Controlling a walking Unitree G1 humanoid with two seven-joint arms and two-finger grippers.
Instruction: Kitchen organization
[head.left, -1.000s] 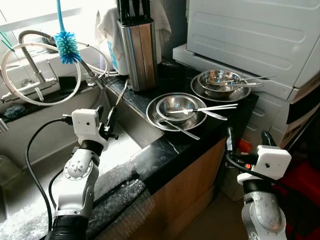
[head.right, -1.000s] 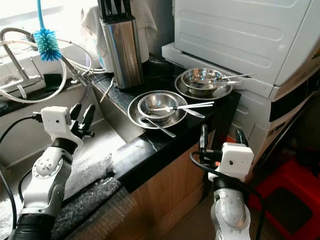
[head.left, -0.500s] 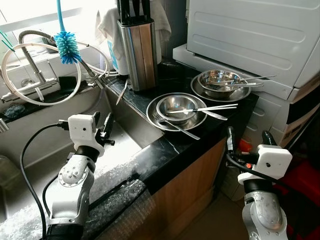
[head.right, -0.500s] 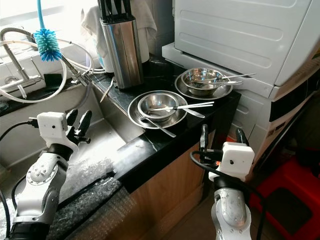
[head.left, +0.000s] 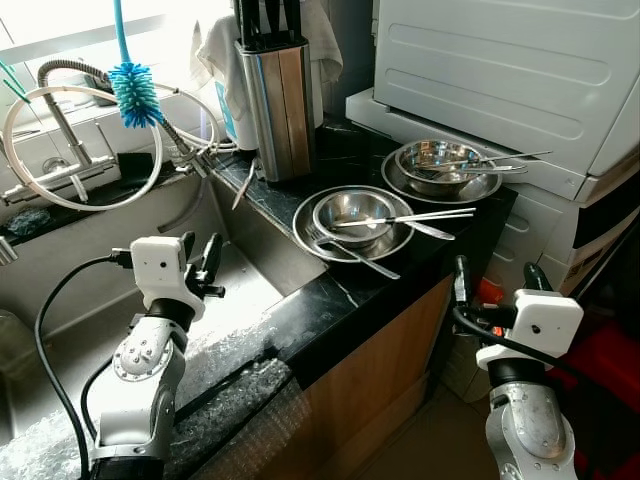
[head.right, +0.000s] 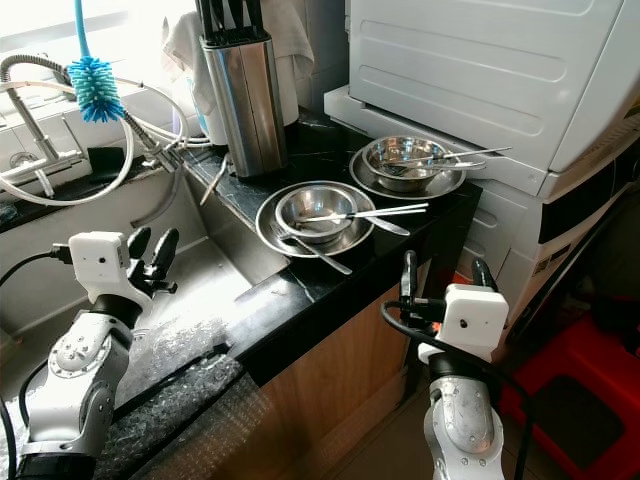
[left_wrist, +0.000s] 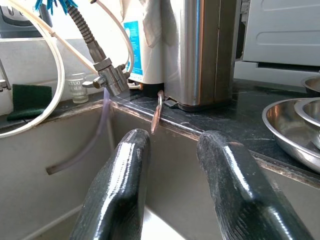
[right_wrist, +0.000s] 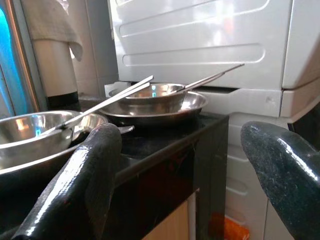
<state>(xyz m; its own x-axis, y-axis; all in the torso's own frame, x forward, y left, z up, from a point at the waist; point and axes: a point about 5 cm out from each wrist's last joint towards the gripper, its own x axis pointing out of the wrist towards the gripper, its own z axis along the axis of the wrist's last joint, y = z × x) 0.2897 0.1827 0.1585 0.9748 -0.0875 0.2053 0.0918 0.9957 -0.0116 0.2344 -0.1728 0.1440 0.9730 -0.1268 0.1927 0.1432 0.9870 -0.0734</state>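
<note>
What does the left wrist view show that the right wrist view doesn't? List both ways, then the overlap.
Left wrist view: sink wall, spray head. Right wrist view: long utensils across the bowls. Both: knife block, black counter, near steel bowl, white appliance; each shows its own gripper, left gripper and right gripper, fingers open.

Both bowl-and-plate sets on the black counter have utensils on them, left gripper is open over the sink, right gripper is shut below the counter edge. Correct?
One error: the right gripper is open, not shut. The right wrist view shows its two fingers spread wide apart, holding nothing. The rest stands: both bowl-and-plate sets carry utensils, and the left gripper is open over the sink.
</note>
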